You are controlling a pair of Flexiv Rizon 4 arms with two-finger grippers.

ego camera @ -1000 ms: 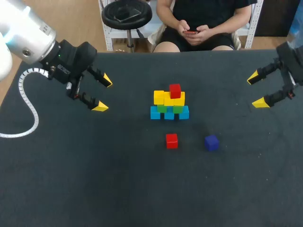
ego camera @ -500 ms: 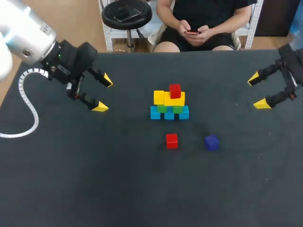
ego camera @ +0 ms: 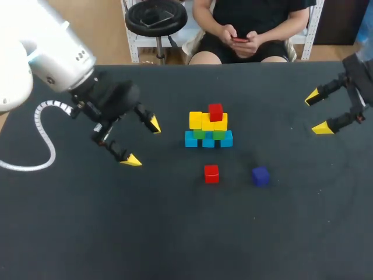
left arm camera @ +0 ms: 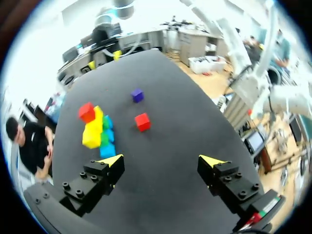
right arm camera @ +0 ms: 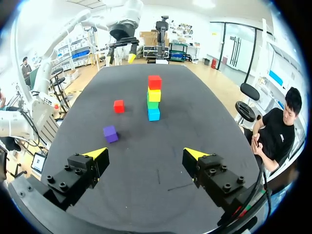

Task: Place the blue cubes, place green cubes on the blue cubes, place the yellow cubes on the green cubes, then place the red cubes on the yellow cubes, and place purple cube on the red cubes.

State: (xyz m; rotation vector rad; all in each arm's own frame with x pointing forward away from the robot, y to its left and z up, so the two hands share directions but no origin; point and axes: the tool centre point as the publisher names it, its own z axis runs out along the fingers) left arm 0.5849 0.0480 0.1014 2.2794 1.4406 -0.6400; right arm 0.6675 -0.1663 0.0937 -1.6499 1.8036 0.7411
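Note:
A cube stack [ego camera: 208,128] stands mid-table: blue cubes at the base, green above them, yellow over those, and one red cube [ego camera: 215,111] on top. A loose red cube [ego camera: 211,173] and a purple cube [ego camera: 260,175] lie in front of it. My left gripper [ego camera: 143,142] is open, hanging left of the stack with nothing between its fingers. In the left wrist view the stack [left arm camera: 97,130], the loose red cube [left arm camera: 142,121] and the purple cube [left arm camera: 137,95] lie ahead of the left gripper [left arm camera: 162,160]. My right gripper [ego camera: 318,111] stays open and empty at the far right; the stack [right arm camera: 154,101] is far ahead of it.
The dark table [ego camera: 175,233] has wide bare room in front and on both sides of the cubes. A person sits beyond the far edge, not reaching over the table.
My left arm has swung in toward the middle and nearer the stack, its gripper still open. The right arm and the cubes have not moved.

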